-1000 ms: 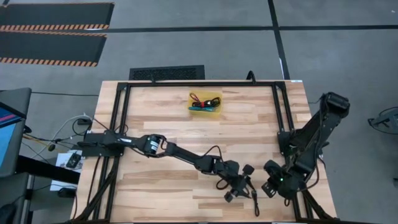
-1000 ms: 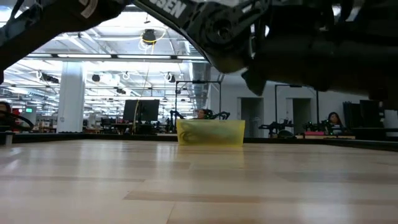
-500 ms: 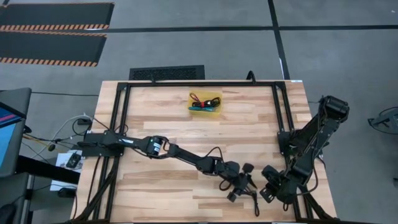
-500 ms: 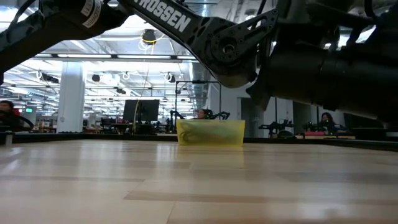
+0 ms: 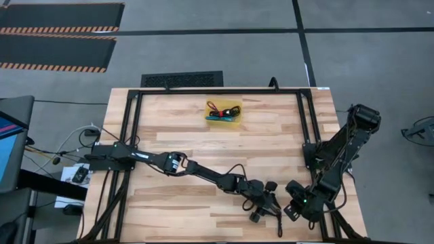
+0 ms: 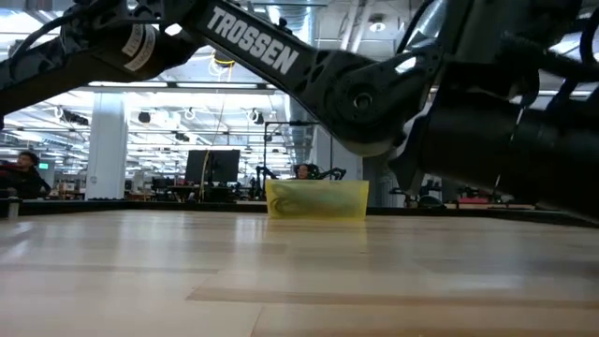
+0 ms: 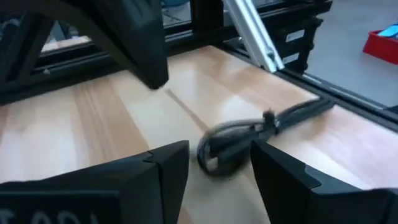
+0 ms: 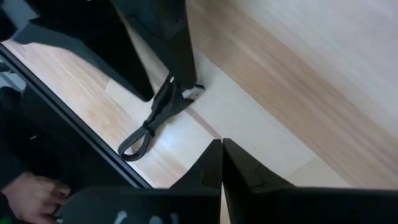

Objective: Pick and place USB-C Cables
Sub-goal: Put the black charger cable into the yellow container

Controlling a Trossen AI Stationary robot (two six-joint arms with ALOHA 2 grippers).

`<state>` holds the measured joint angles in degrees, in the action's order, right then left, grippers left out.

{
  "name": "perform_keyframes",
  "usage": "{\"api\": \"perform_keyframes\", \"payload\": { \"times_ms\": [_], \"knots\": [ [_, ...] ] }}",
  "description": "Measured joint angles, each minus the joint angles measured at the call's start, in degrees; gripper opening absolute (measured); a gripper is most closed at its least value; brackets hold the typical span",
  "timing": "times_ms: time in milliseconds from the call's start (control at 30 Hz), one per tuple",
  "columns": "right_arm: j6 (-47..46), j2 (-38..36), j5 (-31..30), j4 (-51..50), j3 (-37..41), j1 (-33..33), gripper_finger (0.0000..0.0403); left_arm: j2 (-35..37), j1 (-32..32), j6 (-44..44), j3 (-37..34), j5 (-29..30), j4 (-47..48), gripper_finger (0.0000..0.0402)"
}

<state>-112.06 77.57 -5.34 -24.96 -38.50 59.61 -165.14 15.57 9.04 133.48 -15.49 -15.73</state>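
Observation:
One black USB-C cable (image 5: 278, 222) lies flat on the wood near the table's near right edge, folded into a short bundle with a looped end (image 8: 132, 144) and a pale plug (image 8: 194, 93). My left gripper (image 5: 266, 207) is open and low over it, with the bundle (image 7: 227, 149) between its two fingers. My right gripper (image 5: 291, 207) waits shut just right of that spot. The other cables, red, black and light blue, lie in a yellow bin (image 5: 224, 112) at the far side. My left gripper comes at the black cable slanting down from the table's left, one finger on either side of the bundle. One fingertip (image 8: 185, 78) stands right at the plug end. I cannot tell whether it touches the cable, which lies flat on the table.
The table's black frame rail (image 5: 308, 122) runs along the right side, close to the cable and to my right arm. The yellow bin (image 6: 316, 199) stands mid-table toward the far edge. A person's hand (image 8: 31, 194) shows beyond the near rail in the right wrist view.
My left gripper has moved a little toward the near edge and down, closing in on the black cable. My right arm drew in slightly at first, then stayed still. The cable has not moved.

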Motion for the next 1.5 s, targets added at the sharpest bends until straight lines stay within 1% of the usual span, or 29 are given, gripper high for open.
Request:
{"api": "perform_keyframes", "payload": {
  "times_ms": [67, 167, 267, 433, 467, 600, 700, 833, 900, 967, 1100, 1300, 1433, 1500],
  "knots": [
    [0.0, 0.0, 0.0, -0.1, 0.0, 0.0, 0.0021, 0.0, 0.0, 0.4, 0.2, -0.3, 0.0, 0.0157],
    [0.8, 0.0, 0.0, -0.3, 0.0, 0.0, 0.0023, 0.0, 0.0, 1.2, 0.1, -0.7, 0.2, 0.0132],
    [1.4, 0.0, -0.1, -0.3, 0.0, 0.0, 0.0024, 0.0, 0.0, 1.2, 0.1, -1.9, 0.6, 0.0092],
    [1.5, 0.0, -0.1, -0.3, 0.0, 0.0, 0.0020, 0.0, -0.1, 2.8, 0.2, -2.2, 2.1, 0.0017],
    [1.5, 0.0, -0.1, -0.3, 0.0, 0.0, 0.0020, 0.0, -0.2, 2.8, 0.2, -2.3, 2.1, 0.0009],
    [1.6, 0.0, -0.1, -0.5, 0.0, 0.0, 0.0023, 0.0, -0.8, 1.5, 0.2, -2.2, 2.4, 0.0007],
    [2.8, 0.0, -0.2, -1.8, 0.0, 0.0, 0.0023, 0.8, -1.6, -0.8, 0.1, -1.9, 4.5, 0.0002],
    [5.3, 0.0, -1.2, -5.4, 0.0, -0.2, 0.0020, 3.4, -3.5, -1.6, 0.1, -0.1, 11.0, 0.0001],
    [5.7, 0.0, -2.0, -7.4, 0.0, -0.1, 0.0021, 4.8, -4.2, -1.2, 0.1, 2.7, 14.2, 0.0001],
    [5.7, 0.0, -2.3, -9.6, 0.0, -0.1, 0.0023, 6.1, -4.7, -0.3, 0.1, 4.4, 17.4, 0.0001],
    [5.6, 0.0, -2.8, -13.0, 0.0, -0.1, 0.0028, 8.1, -5.8, 0.3, 0.1, 5.9, 23.3, 0.0000],
    [4.2, 0.0, -6.8, -17.4, 0.0, 0.2, 0.0023, 9.2, -6.9, 0.1, 0.1, 7.7, 31.7, 0.0000],
    [1.7, 0.0, -8.7, -20.1, 0.0, 1.6, 0.0020, 11.5, -6.9, 0.0, -2.6, 9.4, 34.5, 0.0000],
    [0.2, 0.0, -9.4, -20.8, 0.0, 2.5, 0.0019, 14.1, -6.8, 0.1, -6.2, 11.6, 34.7, 0.0000]
  ]
}}
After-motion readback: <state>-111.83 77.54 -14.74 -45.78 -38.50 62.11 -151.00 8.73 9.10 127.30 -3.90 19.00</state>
